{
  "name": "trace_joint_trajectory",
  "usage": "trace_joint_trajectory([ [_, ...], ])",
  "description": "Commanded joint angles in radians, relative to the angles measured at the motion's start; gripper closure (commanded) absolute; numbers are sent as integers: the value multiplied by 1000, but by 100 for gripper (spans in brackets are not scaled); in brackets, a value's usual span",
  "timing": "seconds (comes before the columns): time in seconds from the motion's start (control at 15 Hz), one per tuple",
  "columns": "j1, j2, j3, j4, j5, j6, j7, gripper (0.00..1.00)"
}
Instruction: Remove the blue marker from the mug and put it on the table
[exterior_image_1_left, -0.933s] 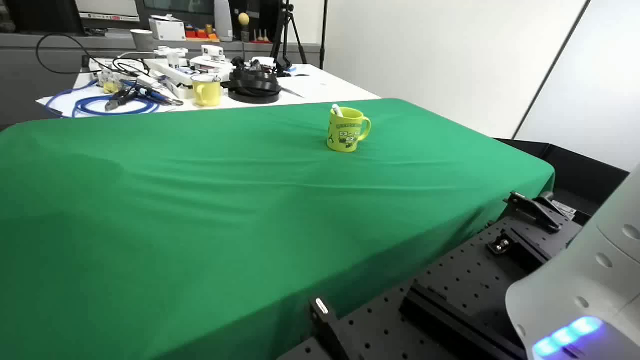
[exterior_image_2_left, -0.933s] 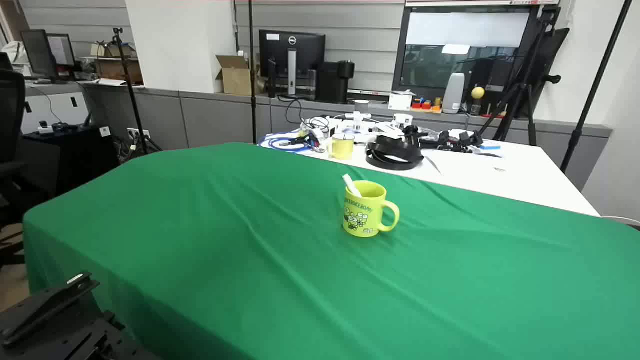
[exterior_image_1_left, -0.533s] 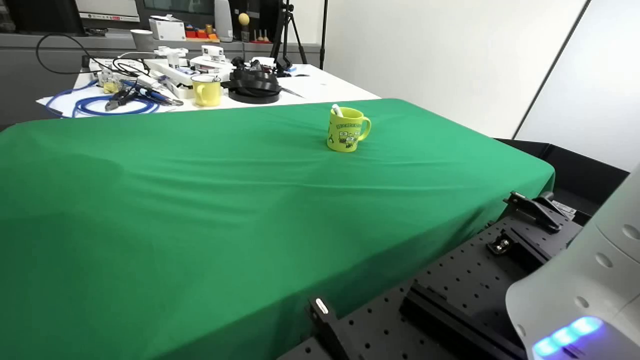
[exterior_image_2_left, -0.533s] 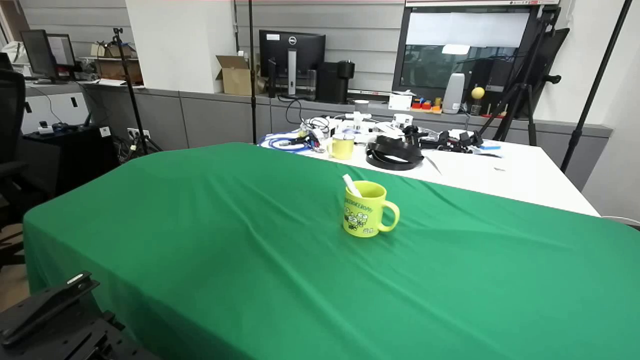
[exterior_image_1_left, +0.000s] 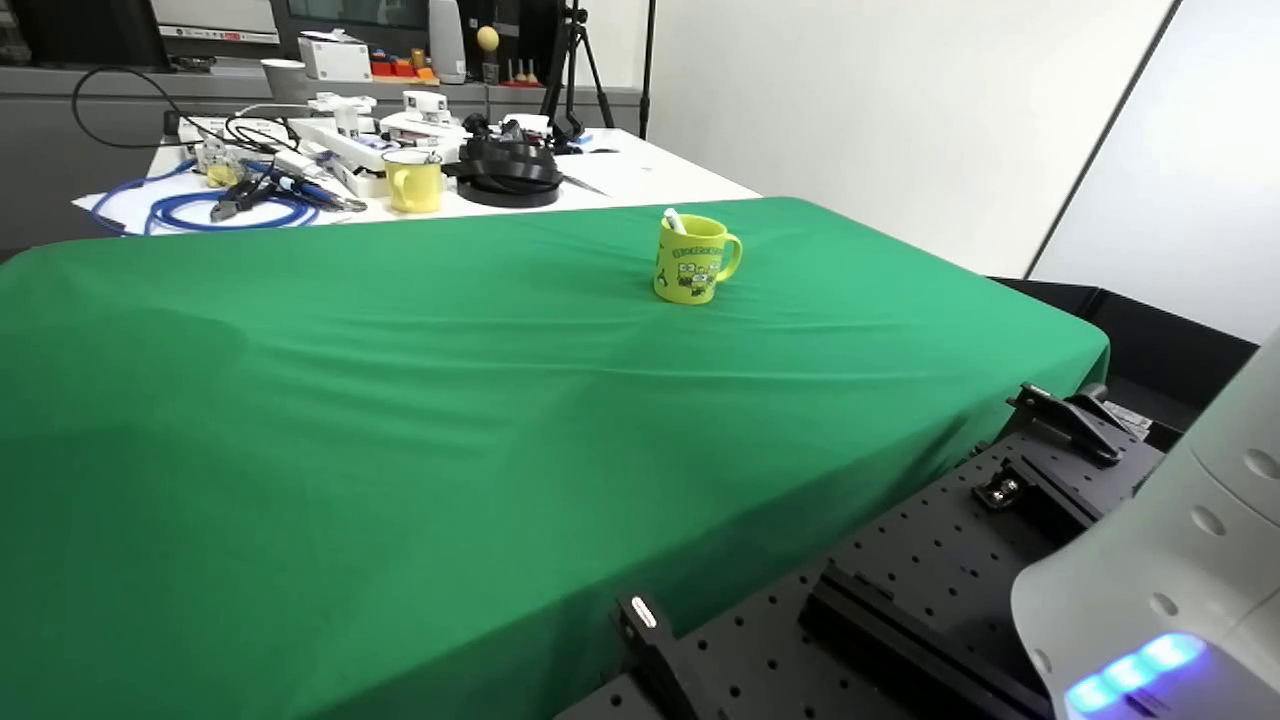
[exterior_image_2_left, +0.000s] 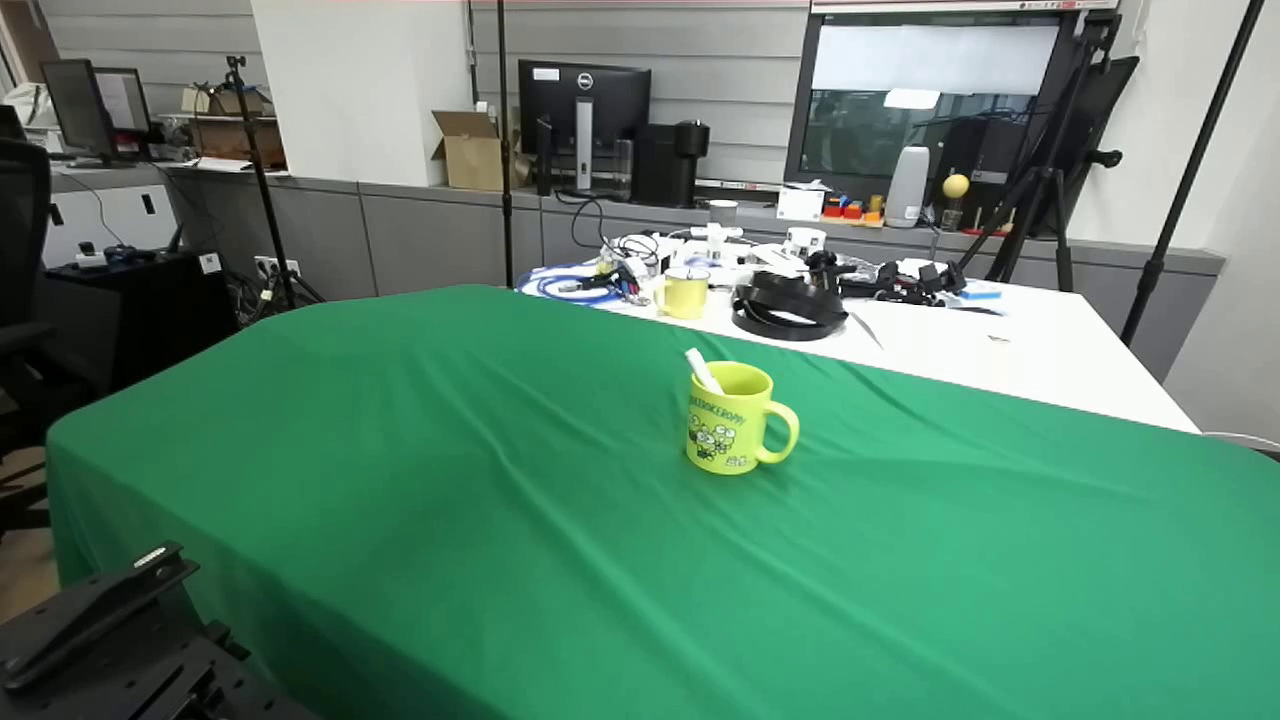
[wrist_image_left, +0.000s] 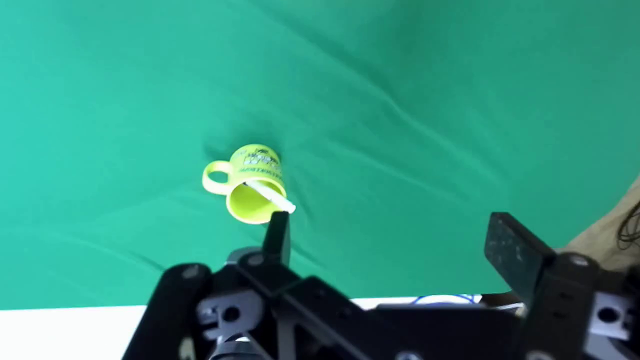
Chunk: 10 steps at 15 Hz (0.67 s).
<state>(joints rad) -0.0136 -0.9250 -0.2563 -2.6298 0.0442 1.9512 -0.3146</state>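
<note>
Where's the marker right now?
In both exterior views, the white-bodied marker leans inside the printed yellow mug, poking out at the left, opposite the handle.

The supporting surface is a large table (exterior_image_1_left: 400, 450) covered by a bright green fabric cloth (exterior_image_2_left: 950, 560). A bright yellow, cylindrical mug (exterior_image_2_left: 735, 430) with a loop handle (exterior_image_2_left: 792, 428) and printed lettering above small figures stands upright, its base in contact with the cloth. In both exterior views, the far edge of the table runs behind the mug, and the cloth hangs down over an edge well apart from the mug. In an exterior view, a long crease (exterior_image_2_left: 560, 520) passes the mug on the side away from the handle. In the wrist view, a soft shadow (wrist_image_left: 215, 150) lies on the cloth beside the mug.
</note>
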Motion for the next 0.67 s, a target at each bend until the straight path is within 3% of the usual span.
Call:
trace_joint_trajectory([
  [0.0, -3, 189, 91, -41, -40, 282, 57, 0],
  [0.2, -17, 378, 202, -64, -98, 557, 146, 0],
  [0.4, -81, 593, 349, -34, -240, 814, 307, 0],
  [0.53, -234, 725, 521, 28, -431, 891, 467, 0],
  [0.6, -310, 734, 591, 61, -516, 864, 515, 0],
])
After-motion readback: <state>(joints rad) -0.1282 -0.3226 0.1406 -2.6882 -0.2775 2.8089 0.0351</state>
